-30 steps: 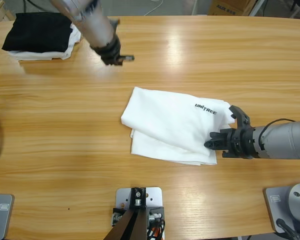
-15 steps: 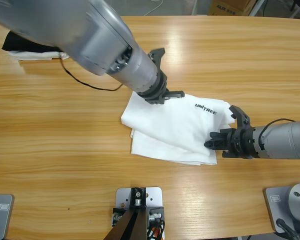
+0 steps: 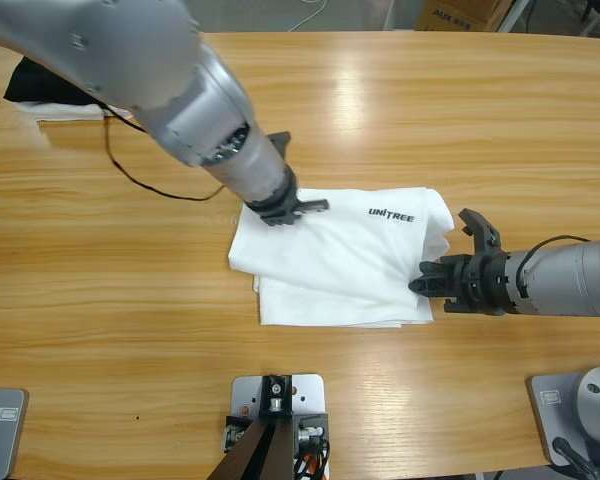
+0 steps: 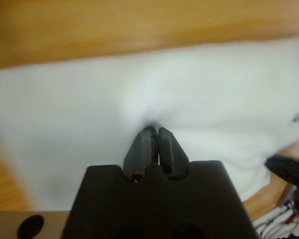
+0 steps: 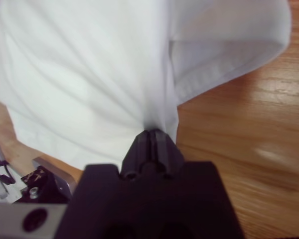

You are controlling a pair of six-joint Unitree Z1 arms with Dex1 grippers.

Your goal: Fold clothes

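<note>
High view: white T-shirt (image 3: pixel 335 265) folded into a rough rectangle, flat on the desk (image 3: pixel 100 300) a little right of centre, nearer the front edge than the back. Black "UNITREE" lettering (image 3: pixel 391 214) up, near the shirt's back-right part. Left claw (image 3: pixel 298 208) down on the shirt's back-left edge, shut and pressing on the cloth; fabric puckered at the tips in left wrist view (image 4: pixel 154 130). Right claw (image 3: pixel 418 284) in from the desk's right edge, clamped on the shirt's right-hand edge, near its front-right corner; in right wrist view (image 5: pixel 152 133) cloth gathered into folds at the tips, a hemmed sleeve edge just beside. Shirt thus between both claws, one at each side. Folded black garment (image 3: pixel 40 85) over a smaller white cloth (image 3: pixel 65 112) at the desk's back-left corner, well apart, partly hidden by the left arm.
</note>
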